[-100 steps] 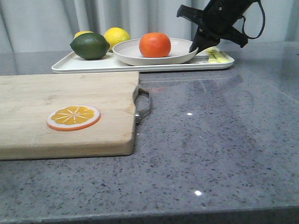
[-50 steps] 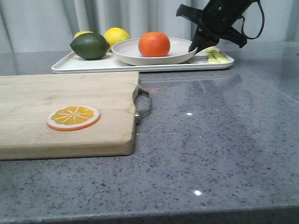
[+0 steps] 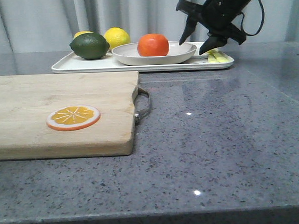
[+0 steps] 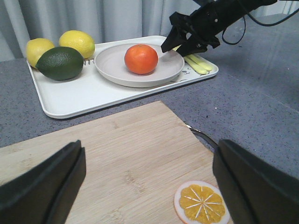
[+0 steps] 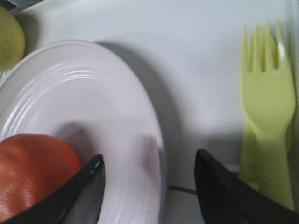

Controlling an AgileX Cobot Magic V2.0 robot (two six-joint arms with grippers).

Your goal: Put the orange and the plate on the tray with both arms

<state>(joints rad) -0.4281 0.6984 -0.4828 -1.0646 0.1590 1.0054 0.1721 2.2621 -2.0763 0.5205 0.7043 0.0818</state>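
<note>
The orange [image 3: 153,45] sits in the off-white plate [image 3: 137,57], which rests flat on the white tray [image 3: 73,65] at the back. Both also show in the left wrist view: the orange [image 4: 141,59], the plate [image 4: 112,67], the tray [image 4: 84,95]. My right gripper [image 3: 195,45] is open, its jaws straddling the plate's right rim [image 5: 156,154] without gripping it. My left gripper [image 4: 149,186] is open and empty above the wooden cutting board [image 4: 131,158]; it does not show in the front view.
A dark green avocado [image 3: 90,46] and two lemons [image 3: 117,36] lie on the tray's left end. A yellow-green plastic fork [image 5: 266,121] lies on its right end. An orange slice [image 3: 73,118] lies on the cutting board [image 3: 55,111] at the front left.
My right gripper was shut on the plate's right rim; it has opened and let go. The plate has settled flat on the tray with the orange in it.
</note>
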